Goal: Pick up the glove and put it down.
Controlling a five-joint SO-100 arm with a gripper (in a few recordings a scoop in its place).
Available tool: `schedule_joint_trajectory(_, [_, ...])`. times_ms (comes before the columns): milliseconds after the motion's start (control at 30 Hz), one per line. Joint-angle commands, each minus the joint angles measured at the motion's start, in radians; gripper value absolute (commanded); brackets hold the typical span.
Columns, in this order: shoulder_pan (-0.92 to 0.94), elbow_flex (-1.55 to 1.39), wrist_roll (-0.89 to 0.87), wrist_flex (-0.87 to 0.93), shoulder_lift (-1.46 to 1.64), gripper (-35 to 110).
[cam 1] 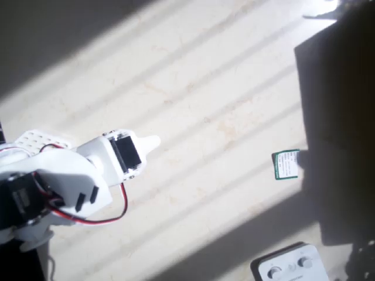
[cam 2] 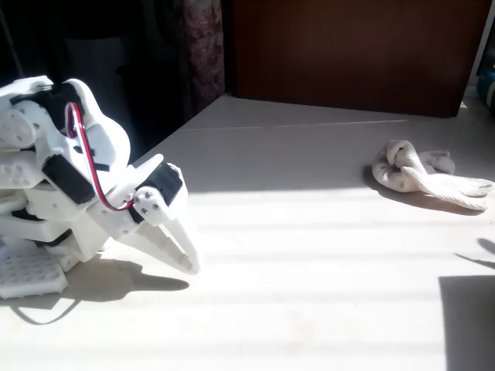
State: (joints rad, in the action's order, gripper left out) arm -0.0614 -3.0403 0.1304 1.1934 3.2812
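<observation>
Cream-white and striped with bands of sunlight and shadow, the worktop (cam 2: 309,255) is seen spread across both views, with a large dark shadow cast over its right side in the overhead view. The white arm (cam 2: 69,185) is seen folded low at the left in the fixed view, a red wire (cam 2: 93,174) being looped along its joints; in the overhead view the same arm (cam 1: 58,181) is found at the lower left, with the wire (cam 1: 111,216) curved beneath it. The end effector (cam 2: 186,251) is pointed downward toward the worktop in the fixed view, its white fingers drawn together with little or no gap seen between them, and nothing is gripped by it; its tip is seen close to the surface, though contact cannot be judged. In the overhead view the end effector (cam 1: 149,143) is seen as a single pale point directed to the right. The glove (cam 2: 421,174), cream-beige and crumpled into a twisted heap, is seen lying on the worktop at the far right in the fixed view, well apart from the arm, partly in sunlight and partly at the edge of the shaded back area. A white box (cam 1: 290,266) with round knobs is seen at the bottom right in the overhead view. A small green-and-white card (cam 1: 287,164) is seen lying flat at the right in the overhead view, at the edge of the dark shadow.
</observation>
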Motion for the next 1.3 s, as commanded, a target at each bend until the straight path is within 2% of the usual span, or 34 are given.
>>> schedule_joint_trajectory(0, [0.009,0.081,-0.008,0.002,-0.002,0])
schedule_joint_trajectory(367, [0.008,0.241,-0.008,0.002,-0.075,0])
schedule_joint_trajectory(733, [-0.011,0.943,-0.003,0.002,-0.721,0])
schedule_joint_trajectory(900, [-0.095,1.250,-0.005,0.003,-0.968,0])
schedule_joint_trajectory(1267, [-0.322,1.626,-0.008,-0.006,-1.457,0])
